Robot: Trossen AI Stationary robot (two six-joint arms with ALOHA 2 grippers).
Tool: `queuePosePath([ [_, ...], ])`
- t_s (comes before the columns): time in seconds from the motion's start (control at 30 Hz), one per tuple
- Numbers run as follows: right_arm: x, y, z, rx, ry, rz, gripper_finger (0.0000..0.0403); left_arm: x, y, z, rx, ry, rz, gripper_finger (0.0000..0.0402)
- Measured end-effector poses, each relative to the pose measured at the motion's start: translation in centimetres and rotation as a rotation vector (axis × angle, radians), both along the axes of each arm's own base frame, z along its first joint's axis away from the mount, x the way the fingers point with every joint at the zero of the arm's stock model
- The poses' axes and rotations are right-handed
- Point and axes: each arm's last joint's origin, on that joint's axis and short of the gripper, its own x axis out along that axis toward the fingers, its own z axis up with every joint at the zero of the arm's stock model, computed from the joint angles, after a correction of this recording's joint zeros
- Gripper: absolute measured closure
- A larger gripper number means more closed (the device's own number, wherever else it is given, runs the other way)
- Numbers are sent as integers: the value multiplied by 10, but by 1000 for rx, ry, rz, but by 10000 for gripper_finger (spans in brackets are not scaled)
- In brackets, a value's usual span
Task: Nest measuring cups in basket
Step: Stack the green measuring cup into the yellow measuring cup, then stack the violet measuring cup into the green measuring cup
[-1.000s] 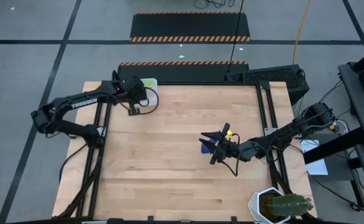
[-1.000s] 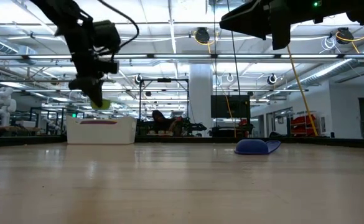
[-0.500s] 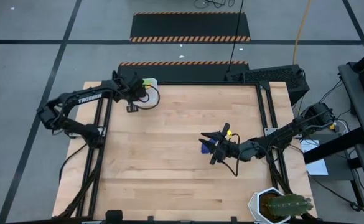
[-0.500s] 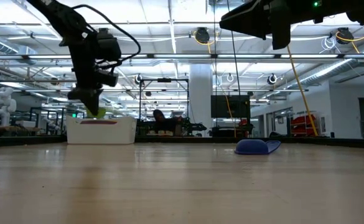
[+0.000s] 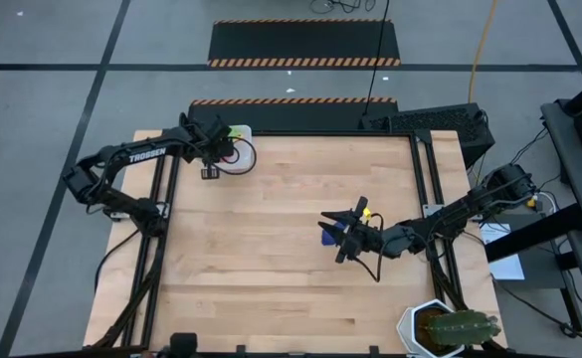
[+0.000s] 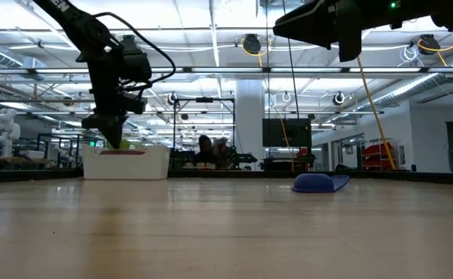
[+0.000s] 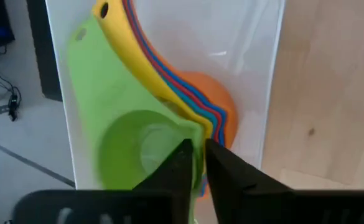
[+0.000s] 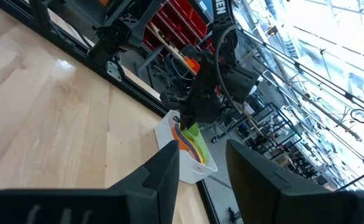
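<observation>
High view: the left claw (image 5: 214, 149) hangs over the basket (image 5: 242, 132) at the far left corner of the bench (image 5: 271, 268), with a patch of green showing at the basket. The right claw (image 5: 336, 236) hovers mid-bench, high over the blue measuring cup (image 5: 325, 234). If the right arm drops carelessly, it could shove that cup along the wood instead of straddling it.

Low view: the left claw (image 6: 111, 132) points down into the basket (image 6: 126, 162), green cup (image 6: 125, 144) at its tip just above the rim. The blue cup (image 6: 320, 183) lies on the bench, well apart from the basket. A quick lift of the left arm could drag the green cup back out, or nudge the light tub.

Left wrist view: the left claw (image 7: 198, 160) has its fingers close together with only a thin gap, sitting at the edge of the green cup (image 7: 132, 146); whether it grips or has let go I cannot tell. The green cup lies tilted on the stack of nested cups (image 7: 188, 102), yellow on top, orange bowl beneath. It looks poorly seated, so it may slide off or tip the stack.

Right wrist view: the right claw (image 8: 203, 171) stands spread, holding nothing. Far off sit the basket (image 8: 188, 155) and the other arm.
</observation>
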Motion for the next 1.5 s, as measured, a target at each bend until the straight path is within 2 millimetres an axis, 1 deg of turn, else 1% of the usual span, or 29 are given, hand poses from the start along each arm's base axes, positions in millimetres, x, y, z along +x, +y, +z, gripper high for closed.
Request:
queuePosePath([
  [0.2,0,0,0,0,0,0,277,-1,1,1,35,26,23,273],
  [0.27,0,0,0,0,0,0,277,-2,2,1,61,45,49,252],
  [0.37,0,0,0,0,0,0,277,-2,0,1,109,74,117,233],
  [0.47,0,0,0,11,-5,0,277,2,-10,4,123,64,157,228],
  [0.6,0,0,0,60,-25,-3,277,8,-32,14,124,-10,181,227],
  [0.7,0,-1,0,103,-45,-23,277,14,-52,25,123,-115,199,227],
  [0.83,0,-1,-1,204,-77,-60,277,24,-80,36,32,-292,190,227],
  [0.93,0,-2,-7,294,-64,-71,277,34,-102,42,-42,-399,140,227],
  [1.03,3,-4,-11,386,7,-118,277,46,-127,44,-75,-460,31,227],
  [1.17,6,-16,-6,628,116,-219,268,63,-160,49,-94,-568,-126,227],
  [1.3,6,-32,-7,887,259,-300,247,71,-188,56,-108,-653,-269,227],
  [1.4,4,-49,-9,1078,317,-320,227,73,-201,59,-114,-680,-335,227],
  [1.5,1,-65,-12,1218,406,-340,208,74,-207,61,-120,-713,-357,227],
])
